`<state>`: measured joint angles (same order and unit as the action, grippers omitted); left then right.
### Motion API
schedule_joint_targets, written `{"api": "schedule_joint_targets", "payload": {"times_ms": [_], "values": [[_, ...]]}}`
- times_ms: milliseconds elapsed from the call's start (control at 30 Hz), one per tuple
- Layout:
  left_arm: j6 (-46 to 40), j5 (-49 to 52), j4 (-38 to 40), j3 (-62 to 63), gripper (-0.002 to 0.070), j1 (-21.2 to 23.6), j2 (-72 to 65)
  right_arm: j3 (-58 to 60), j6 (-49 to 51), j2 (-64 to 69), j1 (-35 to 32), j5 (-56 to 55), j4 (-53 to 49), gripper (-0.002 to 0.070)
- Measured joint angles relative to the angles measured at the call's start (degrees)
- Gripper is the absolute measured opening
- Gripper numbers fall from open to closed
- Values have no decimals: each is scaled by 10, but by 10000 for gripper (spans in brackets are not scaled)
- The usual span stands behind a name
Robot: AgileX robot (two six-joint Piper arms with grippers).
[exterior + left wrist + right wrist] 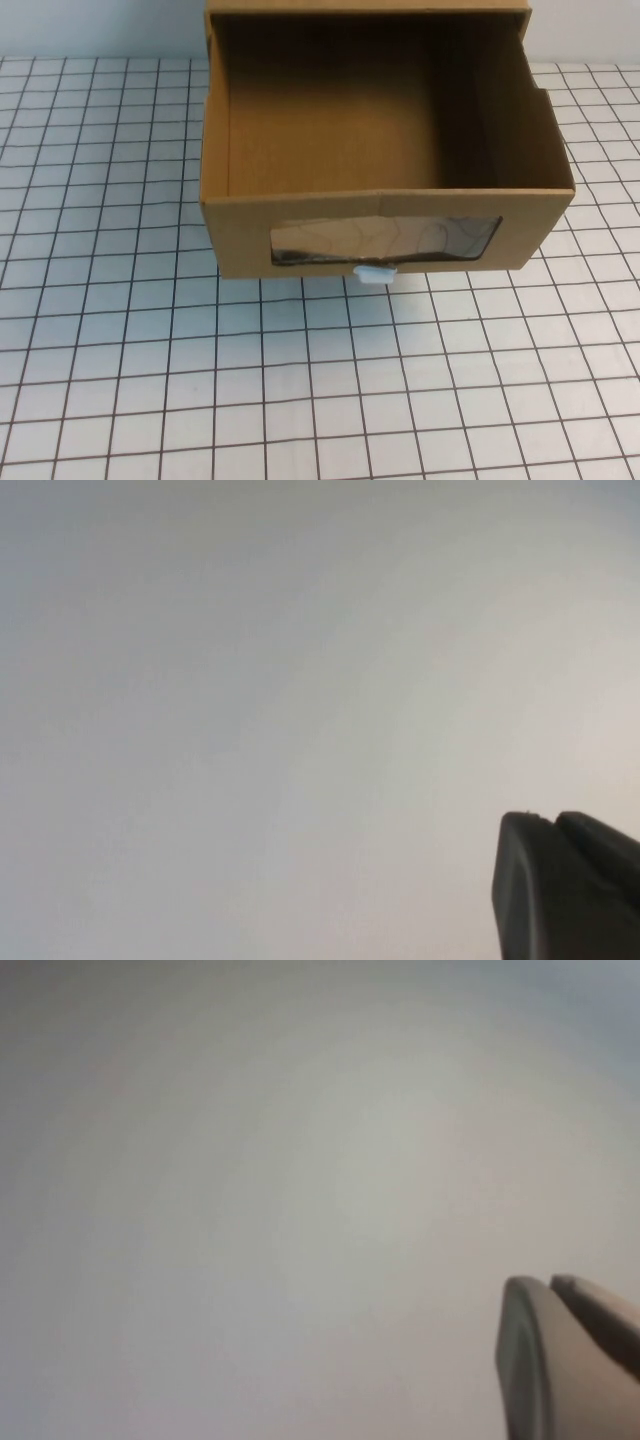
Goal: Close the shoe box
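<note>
The shoe box (385,190) is a brown cardboard drawer, pulled out toward me from its outer sleeve (370,8) at the far middle of the table. Its inside is empty. Its front has a wide clear window (385,240) with a small white pull tab (374,274) below it. Neither arm shows in the high view. In the left wrist view my left gripper (550,820) has its two dark fingers pressed together against a blank pale background. In the right wrist view my right gripper (548,1282) is likewise shut on nothing. Both are away from the box.
The table (300,380) is white with a black grid. A pale wall (100,25) runs behind the box.
</note>
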<state>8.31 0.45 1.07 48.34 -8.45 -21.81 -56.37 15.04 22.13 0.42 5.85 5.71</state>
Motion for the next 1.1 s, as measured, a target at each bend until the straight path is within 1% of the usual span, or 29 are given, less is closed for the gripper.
{"api": "schedule_joint_targets", "payload": {"times_ms": [67,133,267,367,433,500,600,633,733,833,933,1000,1100], "values": [[1,27,0,8,-5,0,-33,-22,-3,45,0,72,2,-14],[1,40,0,9,-5,0,-65,-26,-22,80,0,115,2,-14],[3,51,3,9,-5,0,-121,-26,-48,141,0,165,16,-14],[6,59,5,12,-5,0,-169,-26,-60,175,0,200,100,-14],[6,79,5,23,-5,0,-203,-26,-99,197,12,221,158,-14],[3,119,6,49,-5,0,-247,-26,-184,223,30,245,224,-14],[-36,189,9,112,-6,-19,-308,-26,-376,260,66,290,355,-14],[-52,207,14,139,-5,-27,-327,-26,-455,274,78,308,399,-14],[-121,267,53,227,-5,-54,-397,-26,-669,315,106,367,508,-14],[-203,344,129,321,-5,-78,-480,-26,-849,357,120,432,579,-14],[-290,415,223,412,-5,-86,-563,-26,-949,389,125,492,614,-14],[-339,457,294,475,-5,-88,-623,-26,-987,404,125,511,623,-14],[-374,496,367,570,-6,-89,-707,-26,-1027,417,128,520,622,-14]]}}
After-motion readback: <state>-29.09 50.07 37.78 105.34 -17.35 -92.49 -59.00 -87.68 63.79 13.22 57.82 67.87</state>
